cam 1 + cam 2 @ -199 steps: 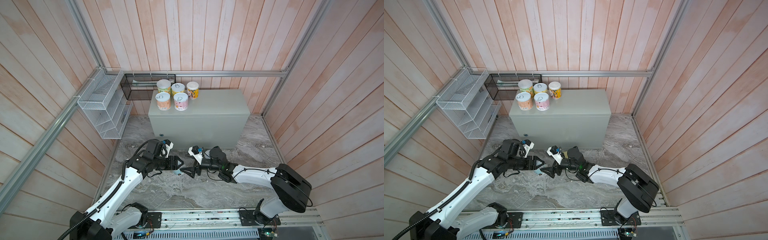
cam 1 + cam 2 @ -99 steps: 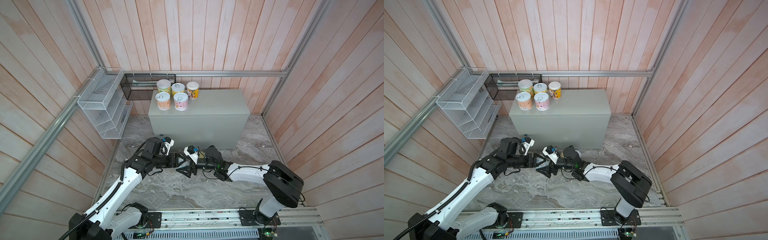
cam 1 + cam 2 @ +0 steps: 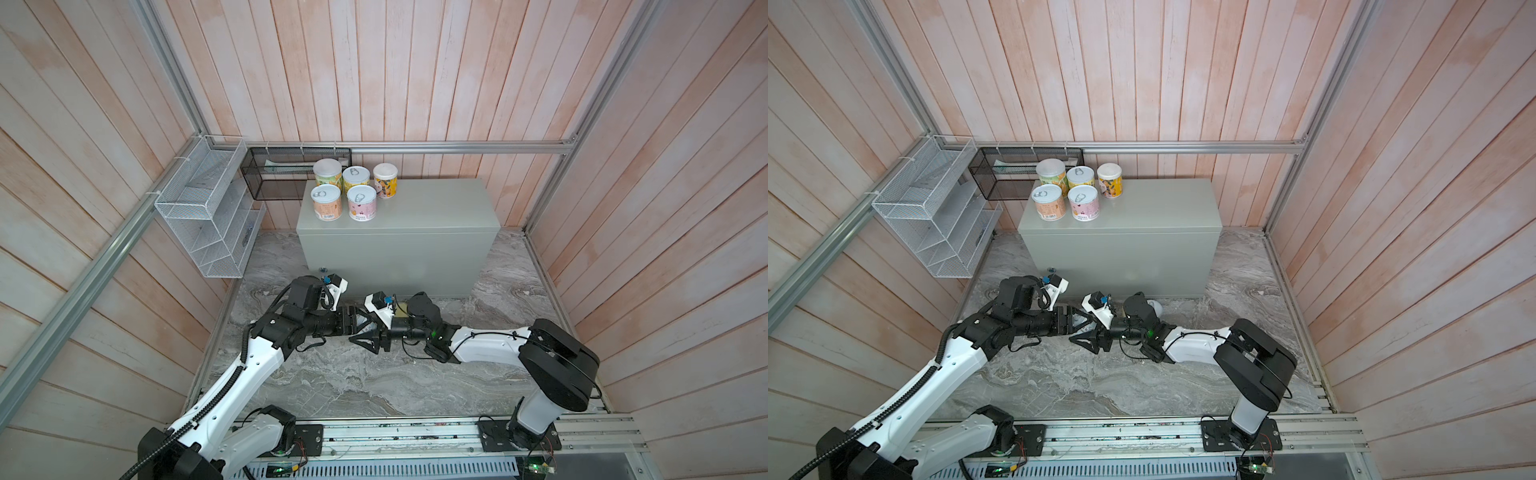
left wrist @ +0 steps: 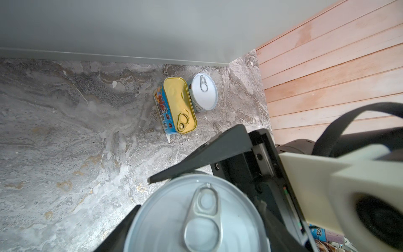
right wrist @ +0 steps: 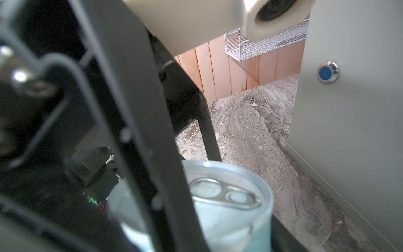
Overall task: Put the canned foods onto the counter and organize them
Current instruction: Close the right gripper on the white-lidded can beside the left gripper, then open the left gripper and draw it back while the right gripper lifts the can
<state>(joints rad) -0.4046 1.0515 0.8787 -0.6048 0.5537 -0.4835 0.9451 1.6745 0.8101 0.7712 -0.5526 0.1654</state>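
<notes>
A short can with a silver pull-tab lid [image 4: 196, 218] [image 5: 229, 207] hangs low over the stone floor in front of the counter [image 3: 415, 216] [image 3: 1133, 216]. Both grippers hold it. My left gripper [image 3: 360, 322] [image 3: 1077, 322] [image 4: 196, 229] is shut on its sides. My right gripper [image 3: 365, 332] [image 3: 1086, 332] [image 5: 196, 229] comes from the opposite side and is shut on the same can. Several cans [image 3: 355, 191] [image 3: 1071, 191] stand grouped on the counter's back left corner. On the floor by the counter's foot, a flat gold tin [image 4: 180, 104] lies against a white-lidded can [image 4: 204, 91].
A white wire basket [image 3: 208, 216] [image 5: 261, 45] hangs on the left wall and a black mesh basket [image 3: 286, 174] sits behind the counter's left end. The counter's front, with its round lock [image 5: 327, 72], stands close behind the grippers. Wooden walls enclose the marbled floor [image 3: 374, 382].
My right arm has reached left to the can in my left gripper, and its jaws have closed from wide open onto the can. The left gripper has kept its grip and barely moved.
</notes>
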